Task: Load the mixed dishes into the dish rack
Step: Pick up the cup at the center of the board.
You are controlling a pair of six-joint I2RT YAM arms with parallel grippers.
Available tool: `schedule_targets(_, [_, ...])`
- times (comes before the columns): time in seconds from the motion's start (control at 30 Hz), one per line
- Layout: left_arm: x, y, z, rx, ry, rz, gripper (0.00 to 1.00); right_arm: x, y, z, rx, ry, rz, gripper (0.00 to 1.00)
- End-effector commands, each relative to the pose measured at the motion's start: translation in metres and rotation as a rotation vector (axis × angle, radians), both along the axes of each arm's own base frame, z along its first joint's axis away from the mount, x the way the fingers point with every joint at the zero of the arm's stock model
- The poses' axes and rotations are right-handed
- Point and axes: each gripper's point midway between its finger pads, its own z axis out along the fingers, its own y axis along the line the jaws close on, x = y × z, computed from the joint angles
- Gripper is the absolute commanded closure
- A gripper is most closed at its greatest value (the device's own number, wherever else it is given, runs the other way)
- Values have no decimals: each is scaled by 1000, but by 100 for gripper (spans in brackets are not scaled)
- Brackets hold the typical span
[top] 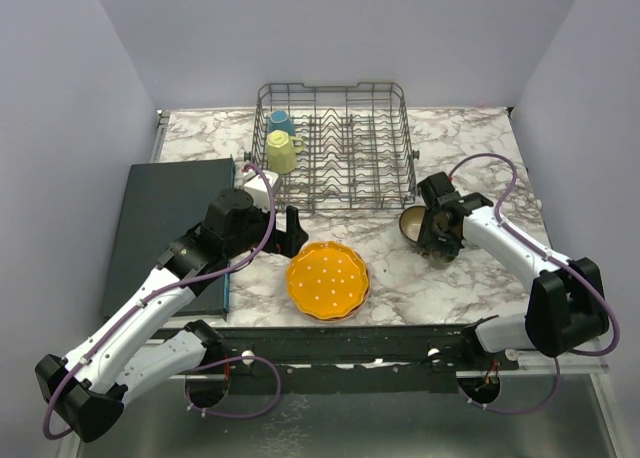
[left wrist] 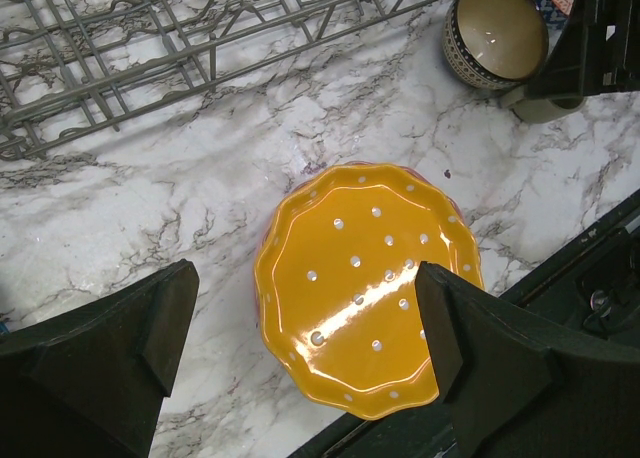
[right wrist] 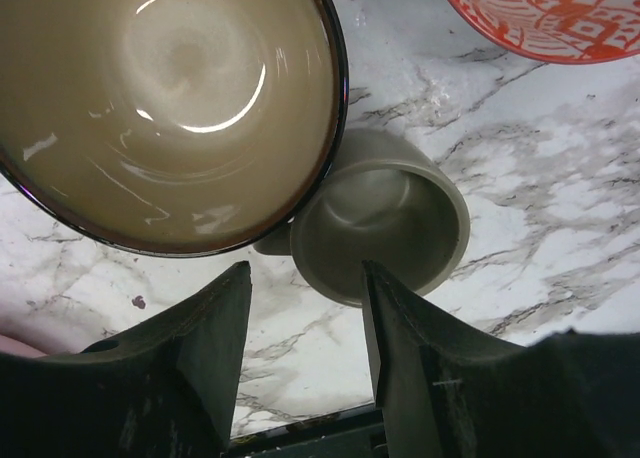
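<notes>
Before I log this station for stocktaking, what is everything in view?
dish rack: one, grey wire, far middle of the table
blue mug: one, blue, inside the rack's left end
yellow mug: one, yellow, inside the rack, before the blue mug
dotted plate: one, orange, scalloped, on the table before the rack
dark bowl: one, dark patterned outside, cream inside, right of the rack
olive mug: one, olive, beside the dark bowl
red-patterned bowl: one, red and white, edge only, near the olive mug
mat: one, dark, table's left side
table: one, white veined marble, under everything
left gripper: one, black, open above the dotted plate
right gripper: one, black, open by the olive mug
</notes>
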Motion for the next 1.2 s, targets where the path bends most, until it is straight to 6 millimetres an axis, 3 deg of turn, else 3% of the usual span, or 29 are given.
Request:
schedule_targets(0.0, [-3, -3, -3, -8, 12, -17, 1, 1, -5, -10, -19, 6, 4, 47])
schedule_targets(0.2, [-3, -3, -2, -9, 11, -17, 1, 1, -4, -20, -11, 24, 15, 50])
schedule_targets(0.43, [-3, -3, -2, -9, 9, -13, 1, -1, 0, -22, 13, 31, 28, 61])
schedule_targets(0.73, [-2, -3, -2, -8, 7, -12, 1, -6, 3, -23, 35, 34, 33, 82])
schedule_targets(0.9, [-2, -2, -2, -8, 7, -9, 1, -8, 4, -20, 47, 34, 32, 99])
schedule_targets(1.17, [-3, -2, -2, -8, 5, -13, 1, -13, 11, -7, 97, 18, 41, 100])
